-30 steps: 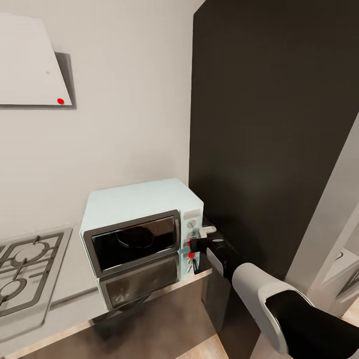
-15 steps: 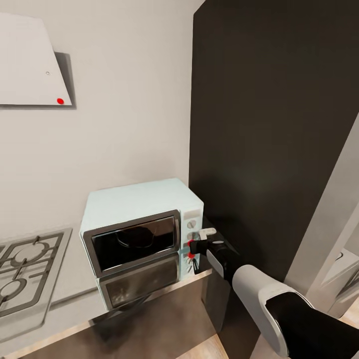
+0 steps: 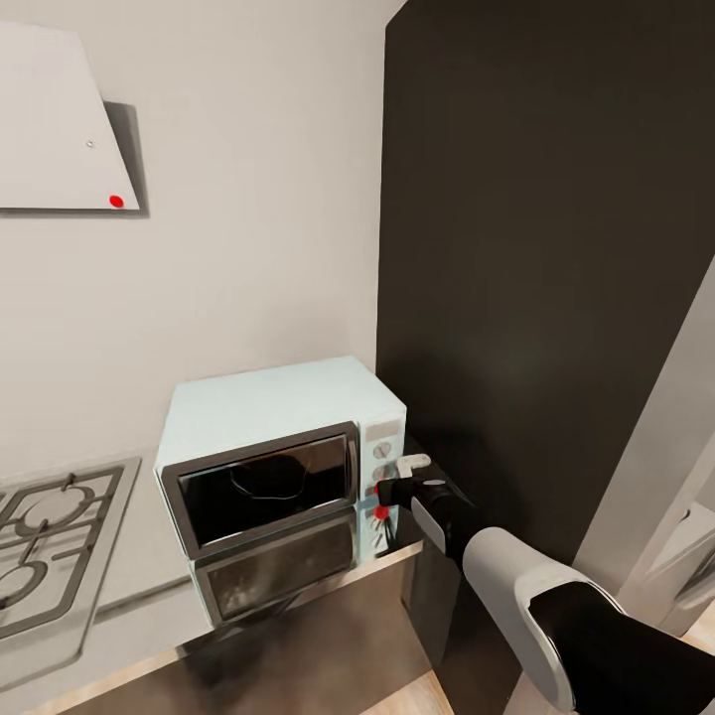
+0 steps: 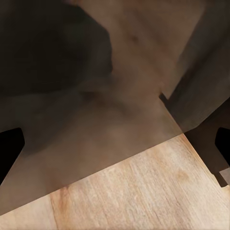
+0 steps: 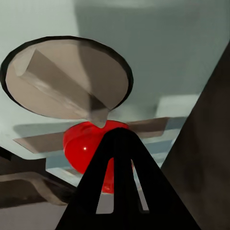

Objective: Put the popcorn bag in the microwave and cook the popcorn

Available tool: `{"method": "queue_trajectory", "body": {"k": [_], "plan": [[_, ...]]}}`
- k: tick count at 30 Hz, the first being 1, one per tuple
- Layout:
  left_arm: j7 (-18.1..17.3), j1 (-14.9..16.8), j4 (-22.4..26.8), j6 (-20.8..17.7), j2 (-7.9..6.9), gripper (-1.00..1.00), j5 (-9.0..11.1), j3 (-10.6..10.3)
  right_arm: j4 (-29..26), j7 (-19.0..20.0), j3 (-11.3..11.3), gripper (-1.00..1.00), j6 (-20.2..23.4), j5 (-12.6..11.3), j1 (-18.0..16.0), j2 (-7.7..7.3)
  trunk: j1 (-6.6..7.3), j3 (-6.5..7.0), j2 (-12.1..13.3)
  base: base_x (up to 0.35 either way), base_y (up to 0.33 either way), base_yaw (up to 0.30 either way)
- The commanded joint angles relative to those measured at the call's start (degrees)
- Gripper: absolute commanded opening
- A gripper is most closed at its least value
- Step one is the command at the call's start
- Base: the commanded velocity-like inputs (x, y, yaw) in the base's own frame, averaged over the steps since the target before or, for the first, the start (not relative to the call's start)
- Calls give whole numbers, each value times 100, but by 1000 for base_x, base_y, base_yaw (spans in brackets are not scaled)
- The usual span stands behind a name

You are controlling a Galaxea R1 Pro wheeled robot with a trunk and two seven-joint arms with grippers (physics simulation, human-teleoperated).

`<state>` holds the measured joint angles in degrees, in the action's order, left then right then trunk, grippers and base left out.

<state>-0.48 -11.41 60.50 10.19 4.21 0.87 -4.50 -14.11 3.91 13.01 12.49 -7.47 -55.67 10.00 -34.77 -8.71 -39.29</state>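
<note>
The small boxy mint-blue microwave point(image 3: 283, 467) with a dark glass door stands at the right end of the pale grey countertop point(image 3: 149, 596), beside a tall dark panel point(image 3: 516, 248). Its white knob panel point(image 3: 382, 482) faces the right gripper point(image 3: 389, 491). In the right wrist view the red indicator dot point(image 5: 88, 146) lies straight ahead of the fingertips, just under a round knob point(image 5: 67, 79). The jaws look closed together. The left gripper's fingers point(image 4: 9, 148) are spread apart over the wooden floor point(image 4: 143, 191).

A: How many appliances on the countertop point(image 3: 129, 626)?
B: One microwave point(image 3: 283, 475), one hob point(image 3: 45, 541) at lower left.
A: Red dots?
B: Two: one on the microwave panel, one on the upper-left hood point(image 3: 60, 124).
</note>
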Motion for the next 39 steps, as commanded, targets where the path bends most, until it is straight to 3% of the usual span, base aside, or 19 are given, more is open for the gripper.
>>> {"method": "queue_trajectory", "body": {"k": [1,39], "plan": [[-5,-1,5,10,1,100,9,2,-6,-4,26,-100,25,-60,-5,0,-2,-8,-7,0,0,0],[-5,-1,5,10,1,100,9,19,-13,13,26,-100,20,-60,-5,0,-2,-8,-7,8,15,0]]}}
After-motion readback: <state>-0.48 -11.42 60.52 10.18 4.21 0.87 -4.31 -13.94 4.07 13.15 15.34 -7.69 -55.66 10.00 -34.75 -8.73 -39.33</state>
